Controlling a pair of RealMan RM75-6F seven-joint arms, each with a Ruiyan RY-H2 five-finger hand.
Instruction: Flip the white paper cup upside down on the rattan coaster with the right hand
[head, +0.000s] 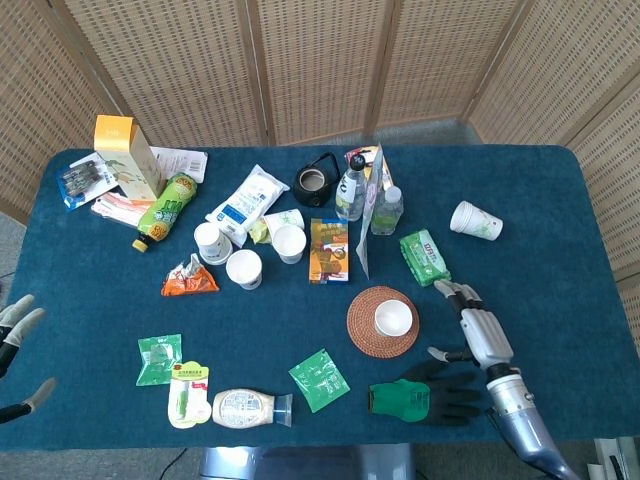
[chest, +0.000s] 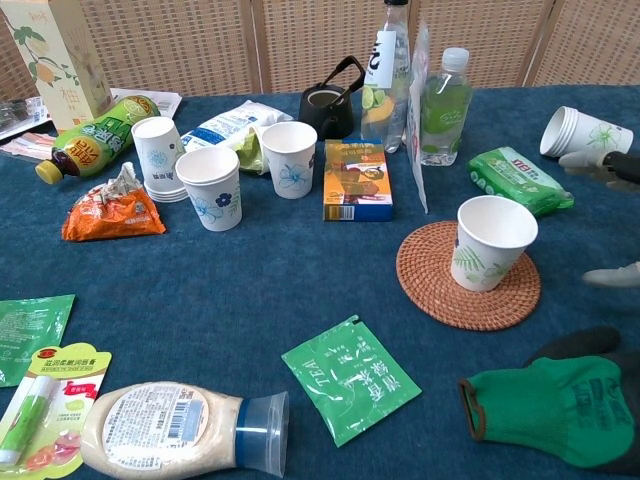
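A white paper cup (head: 393, 319) (chest: 490, 242) stands upright, mouth up, on the round rattan coaster (head: 366, 336) (chest: 430, 290) in the middle of the blue table. My right hand (head: 478, 327) hovers a short way to the cup's right with its fingers spread and nothing in it; the chest view catches only its fingertips (chest: 610, 276) at the right edge. My left hand (head: 18, 350) is at the table's far left edge, fingers apart, holding nothing.
A green and black glove (head: 425, 394) (chest: 560, 405) lies just in front of the coaster, below my right hand. A green wipes pack (head: 424, 257), a box (head: 329, 250), bottles (head: 386, 209) and a lying cup stack (head: 475, 220) sit behind. Sachets (head: 319, 379) and a sauce bottle (head: 244, 406) lie near the front.
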